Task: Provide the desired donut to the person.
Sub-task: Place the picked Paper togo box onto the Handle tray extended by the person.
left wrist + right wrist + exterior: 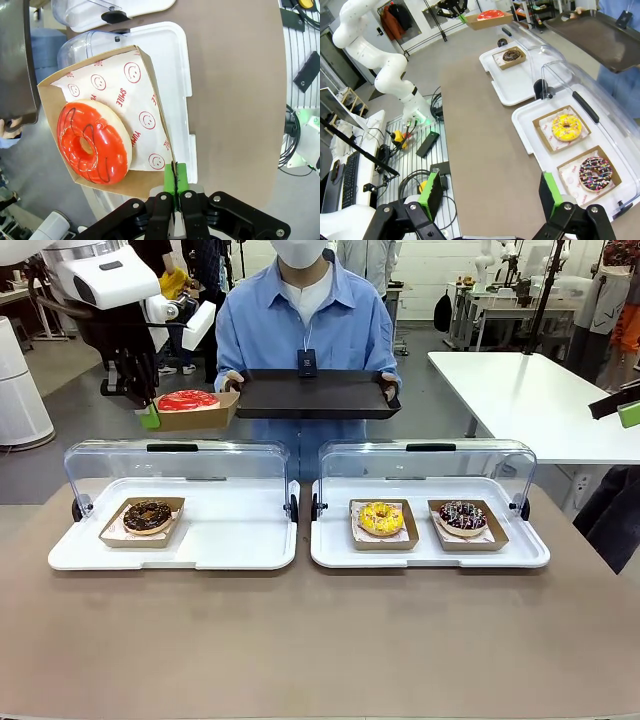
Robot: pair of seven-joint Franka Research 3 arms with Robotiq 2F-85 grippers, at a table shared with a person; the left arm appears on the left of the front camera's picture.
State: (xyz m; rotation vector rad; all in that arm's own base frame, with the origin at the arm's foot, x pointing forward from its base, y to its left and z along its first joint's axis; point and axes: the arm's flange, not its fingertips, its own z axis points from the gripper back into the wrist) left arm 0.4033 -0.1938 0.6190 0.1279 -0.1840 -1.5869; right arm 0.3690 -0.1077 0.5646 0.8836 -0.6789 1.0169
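Left fingers (181, 176) at bottom centre pinch shut on a brown cardboard tray (125, 187) carrying the red-glazed ring donut (94, 141). It hangs upper left, just beside the person's (300, 325) black serving tray (312, 392); the handover looks unfinished. Right fingers (431, 192) gape, empty.

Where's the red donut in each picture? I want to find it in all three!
Front view: the red donut is upper left, in its cardboard tray, just left of the black tray.
Left wrist view: the red donut is big and close, left of centre; the black tray is at the left edge.
Right wrist view: the red donut is tiny, top centre; the black tray is top right.
Shared landmark: the black tray beside the donut.
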